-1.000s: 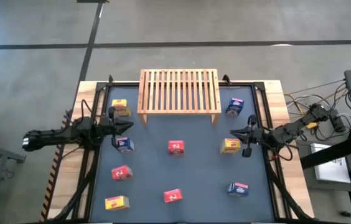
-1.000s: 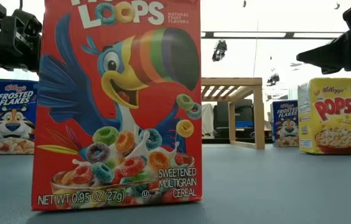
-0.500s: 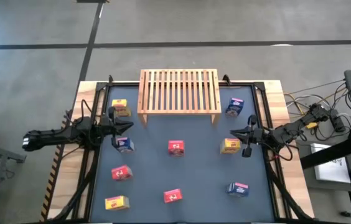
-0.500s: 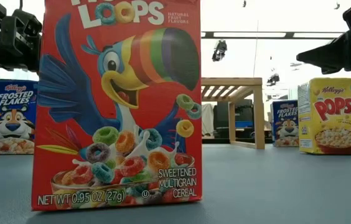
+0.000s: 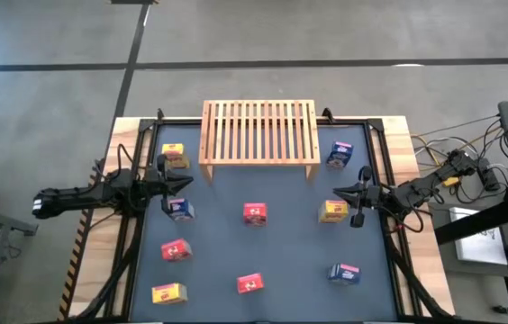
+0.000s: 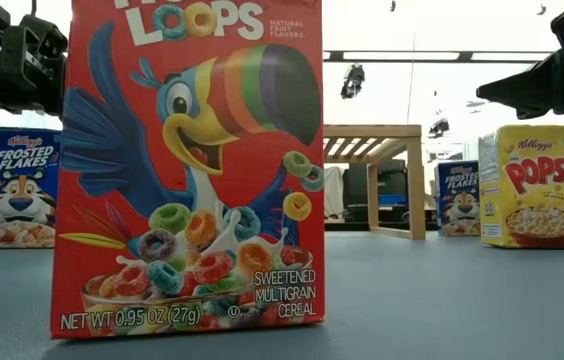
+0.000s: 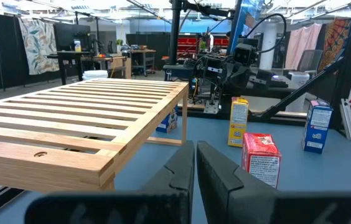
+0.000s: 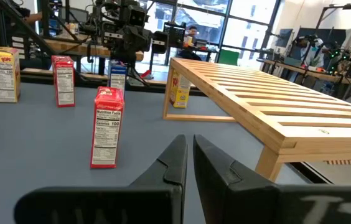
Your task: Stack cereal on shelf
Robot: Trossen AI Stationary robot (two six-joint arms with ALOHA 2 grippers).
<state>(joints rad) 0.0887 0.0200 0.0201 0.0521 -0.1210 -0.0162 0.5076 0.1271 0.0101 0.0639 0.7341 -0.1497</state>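
Several small cereal boxes stand upright on the dark mat: a red one (image 5: 254, 213) at the middle, a blue one (image 5: 178, 209) and a yellow one (image 5: 175, 157) on the left, a yellow one (image 5: 332, 211) and a blue one (image 5: 340, 154) on the right, others nearer the front. The wooden slatted shelf (image 5: 258, 132) stands on its short legs at the far side. My left gripper (image 5: 186, 183) hangs shut over the left side, above the blue box. My right gripper (image 5: 337, 191) hangs shut over the right side, just beyond the yellow box. Both point level toward the middle.
A red box (image 6: 190, 165) stands close before the low camera and blocks much of that view. A black frame (image 5: 382, 135) borders the mat. Cables and gear (image 5: 470, 171) lie off the table's right edge. Open mat (image 5: 290, 252) lies between the boxes.
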